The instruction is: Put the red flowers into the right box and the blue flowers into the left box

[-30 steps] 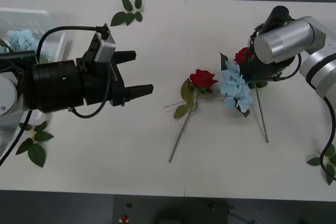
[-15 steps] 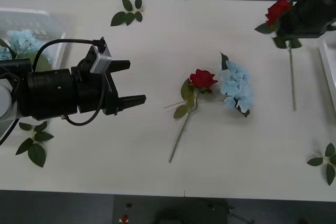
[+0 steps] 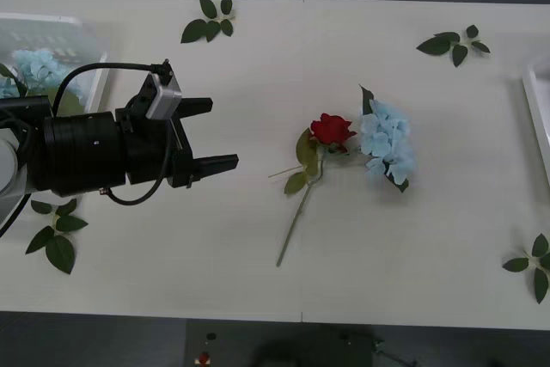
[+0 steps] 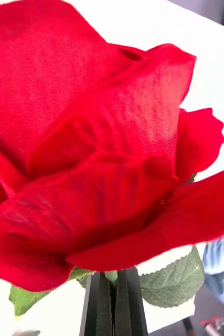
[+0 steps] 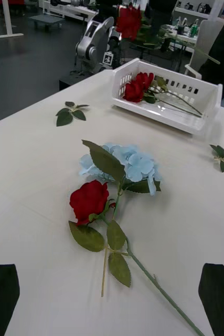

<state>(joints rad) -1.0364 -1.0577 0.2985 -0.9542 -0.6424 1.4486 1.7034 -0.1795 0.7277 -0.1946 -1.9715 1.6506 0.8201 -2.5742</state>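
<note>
One red rose (image 3: pixel 332 129) lies mid-table with its stem toward the front edge, head next to a pale blue flower (image 3: pixel 387 143). Both also lie ahead of my left gripper (image 5: pixel 112 302), the red rose (image 5: pixel 89 199) nearer than the blue flower (image 5: pixel 125 163). My left gripper (image 3: pixel 222 133) hovers open and empty, left of that pair. My right gripper (image 4: pixel 112 307) is shut on the stem of another red rose (image 4: pixel 91 147), held high (image 5: pixel 128 21) above the right box (image 5: pixel 195 113). That box holds red roses (image 5: pixel 138 86). The left box (image 3: pixel 64 27) holds a blue flower (image 3: pixel 30 66).
Loose leaf sprigs lie at the back left (image 3: pixel 209 19), back right (image 3: pixel 453 43), front left (image 3: pixel 56 234) and front right (image 3: pixel 533 264). The right box's edge (image 3: pixel 537 113) shows at the table's right end. A short bare stretch of table lies between my left gripper and the flowers.
My right arm lifted a red rose off the table beside the blue flower and carried it off to the right, out of the front view. My left gripper drew back slightly, then held still.
</note>
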